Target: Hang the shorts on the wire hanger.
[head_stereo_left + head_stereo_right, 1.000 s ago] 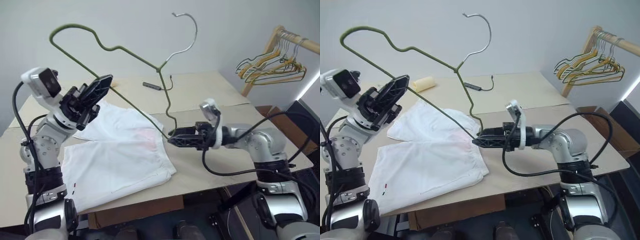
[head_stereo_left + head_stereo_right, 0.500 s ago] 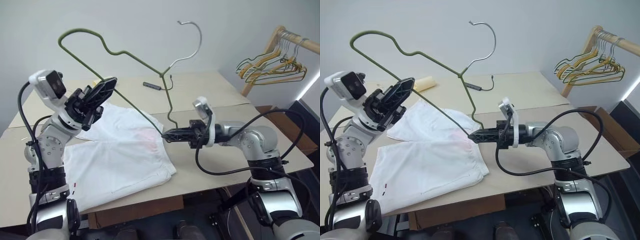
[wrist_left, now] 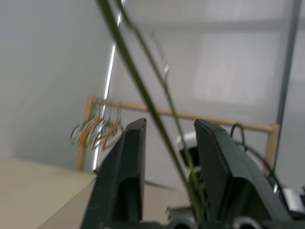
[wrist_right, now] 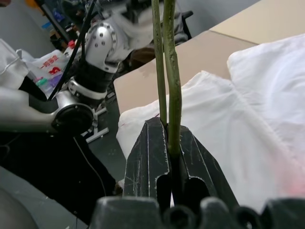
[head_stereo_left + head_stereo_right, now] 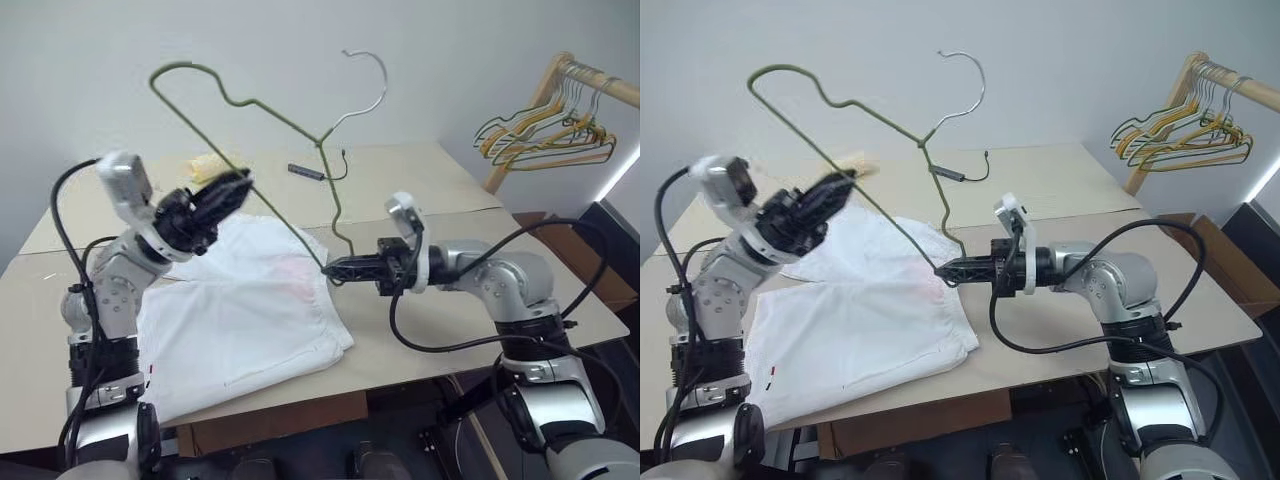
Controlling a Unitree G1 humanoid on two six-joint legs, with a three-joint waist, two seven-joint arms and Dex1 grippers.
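- Your right gripper (image 5: 331,270) is pinched tight on the low end of the wire hanger (image 5: 262,105), holding it up above the table (image 5: 430,185).
- Your left gripper (image 5: 232,186) has its fingers apart around the hanger's long wire.
- The shorts (image 5: 240,315) lie flat below.

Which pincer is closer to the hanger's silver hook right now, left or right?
Left. The right pincer is shut on the wire hanger at its lower corner, below the hook; the left pincer, jaws apart around the long wire, sits nearer the hook.
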